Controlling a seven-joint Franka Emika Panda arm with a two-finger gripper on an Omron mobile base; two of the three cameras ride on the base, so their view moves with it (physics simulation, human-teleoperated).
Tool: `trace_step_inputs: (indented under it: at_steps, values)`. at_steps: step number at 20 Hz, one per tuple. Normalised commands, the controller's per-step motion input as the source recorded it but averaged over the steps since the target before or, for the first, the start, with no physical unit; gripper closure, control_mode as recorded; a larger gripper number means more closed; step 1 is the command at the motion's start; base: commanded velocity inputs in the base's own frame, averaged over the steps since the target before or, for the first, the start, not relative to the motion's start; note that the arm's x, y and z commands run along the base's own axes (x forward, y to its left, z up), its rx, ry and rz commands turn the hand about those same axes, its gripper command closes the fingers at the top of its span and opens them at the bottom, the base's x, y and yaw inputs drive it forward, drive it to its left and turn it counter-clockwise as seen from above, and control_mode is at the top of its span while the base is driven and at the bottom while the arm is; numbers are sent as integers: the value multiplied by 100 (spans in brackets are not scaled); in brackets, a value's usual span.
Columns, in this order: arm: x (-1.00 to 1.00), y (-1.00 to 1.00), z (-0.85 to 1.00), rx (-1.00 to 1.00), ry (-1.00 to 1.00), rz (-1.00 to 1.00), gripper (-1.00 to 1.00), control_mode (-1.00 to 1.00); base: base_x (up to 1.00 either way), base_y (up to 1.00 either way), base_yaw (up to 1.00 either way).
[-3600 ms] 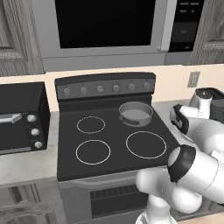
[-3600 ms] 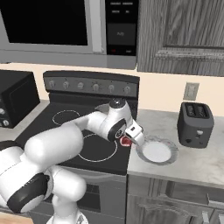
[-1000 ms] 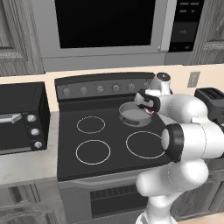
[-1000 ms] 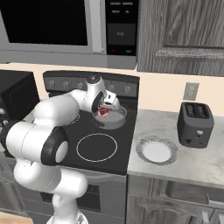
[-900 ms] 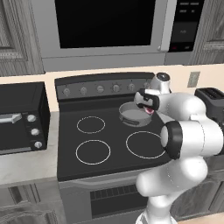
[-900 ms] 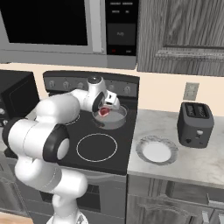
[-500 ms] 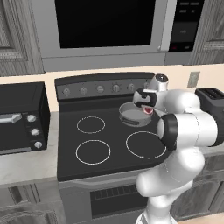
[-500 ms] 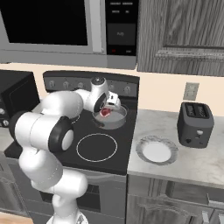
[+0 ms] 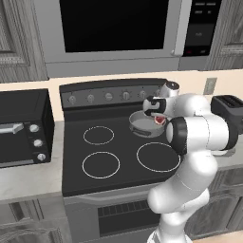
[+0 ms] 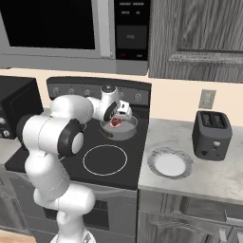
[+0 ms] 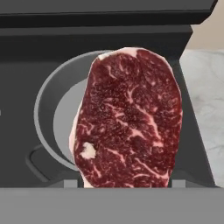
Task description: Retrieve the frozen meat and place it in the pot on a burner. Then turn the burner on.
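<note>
Meat held over pot, ready to drop.

I see the frozen meat (image 11: 129, 118) clamped in the gripper (image 10: 115, 122), hanging above the pot (image 11: 47, 111) on the back right burner of the stove (image 9: 78, 161). I'd lower a bit, center it over the pot, then release so it doesn't clip the rim. 1 knob on the control panel (image 9: 109, 97) comes after.

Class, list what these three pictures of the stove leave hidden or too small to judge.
- Hand view: the frozen meat covers much of the pot; the fingertips show on either side of it.
- Left base view: the gripper and arm cover the pot's right side.
- Both base views: the markings of the stove knobs are too small to read.
</note>
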Motion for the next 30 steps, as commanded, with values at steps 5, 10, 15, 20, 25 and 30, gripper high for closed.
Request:
trace_step_inputs:
  at_steps: [5,10,15,20,25,30]
  values:
    - [0,2,-9,0,4,0,100,-100,0,0,0]
    - [12,11,-17,-1,16,0,100,-100,0,0,0]
    - [17,5,-2,-2,15,0,100,-100,0,0,0]
    - [21,0,-2,0,14,0,100,-100,0,0,0]
    - [26,0,-5,0,19,0,100,-100,0,0,0]
    - [17,0,-11,0,11,0,100,-100,0,0,0]
